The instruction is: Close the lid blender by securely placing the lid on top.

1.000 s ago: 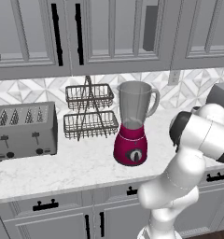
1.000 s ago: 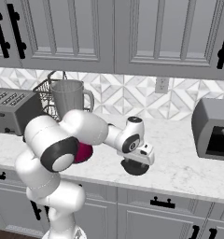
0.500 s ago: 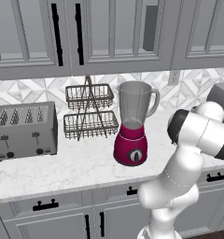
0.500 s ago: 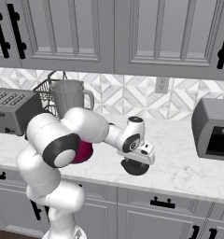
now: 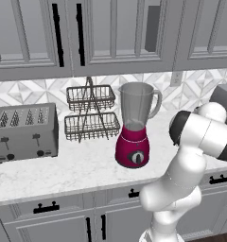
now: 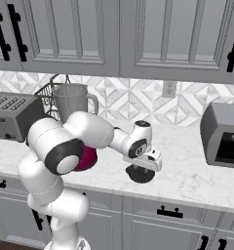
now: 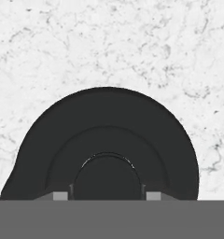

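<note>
Lid: the small round black disc-shaped lid (image 6: 140,174) lay flat on the white marbled counter (image 6: 197,176), just right of centre in the right base view, directly beneath the hand. In the hand view the lid (image 7: 104,144) spread across the lower middle of the frame, its raised central knob at the bottom centre.

Gripper: the two-finger gripper (image 7: 107,195) pointed straight down over the lid. The small grey fingertips (image 7: 60,195) showed at the bottom of the hand view, one either side of the knob and close against it. Whether they actually pinched the knob could not be told.

Blender: the tall blender with magenta rounded base and clear grey tapered jar (image 5: 134,125) stood upright at the centre of the left base view, its jar rim uncovered. In the right base view it sat at centre left, partly behind the white arm, well apart from the lid.

Surroundings: a grey four-slot toaster (image 5: 24,132) stood at the left of the left base view, with a two-tier dark wire basket rack (image 5: 90,113) between it and the blender.
</note>
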Motion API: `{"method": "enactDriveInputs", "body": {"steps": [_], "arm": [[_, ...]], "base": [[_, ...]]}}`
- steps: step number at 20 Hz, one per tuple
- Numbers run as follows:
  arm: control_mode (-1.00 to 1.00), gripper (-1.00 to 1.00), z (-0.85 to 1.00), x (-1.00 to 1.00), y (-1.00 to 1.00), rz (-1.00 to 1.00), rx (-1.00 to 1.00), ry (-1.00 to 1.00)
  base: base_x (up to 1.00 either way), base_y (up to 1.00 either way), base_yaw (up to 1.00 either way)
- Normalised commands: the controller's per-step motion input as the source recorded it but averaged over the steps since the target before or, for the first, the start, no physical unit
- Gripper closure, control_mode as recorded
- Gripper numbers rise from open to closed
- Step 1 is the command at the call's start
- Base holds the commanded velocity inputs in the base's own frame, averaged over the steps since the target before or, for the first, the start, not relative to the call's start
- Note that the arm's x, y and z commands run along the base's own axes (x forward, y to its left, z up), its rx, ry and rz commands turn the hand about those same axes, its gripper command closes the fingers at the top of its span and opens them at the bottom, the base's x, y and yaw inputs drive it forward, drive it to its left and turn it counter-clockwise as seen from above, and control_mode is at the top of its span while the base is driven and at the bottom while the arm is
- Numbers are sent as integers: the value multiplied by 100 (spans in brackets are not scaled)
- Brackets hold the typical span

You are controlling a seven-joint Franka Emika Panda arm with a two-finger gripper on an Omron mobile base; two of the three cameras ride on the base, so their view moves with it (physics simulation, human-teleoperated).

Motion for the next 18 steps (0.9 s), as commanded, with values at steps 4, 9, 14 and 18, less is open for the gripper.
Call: {"method": "enactDriveInputs", "body": {"steps": [4, 9, 14, 18], "arm": [[-100, 100, 0, -14, 0, 0, 0, -1], [-100, 100, 5, -46, 0, 0, 0, -6], [-100, 100, 52, -68, 0, -4, 0, -31], [-100, 100, 98, -72, -5, -10, 0, -52]], "base": [[0, 0, 0], [0, 0, 0], [0, 0, 0], [0, 0, 0]]}}
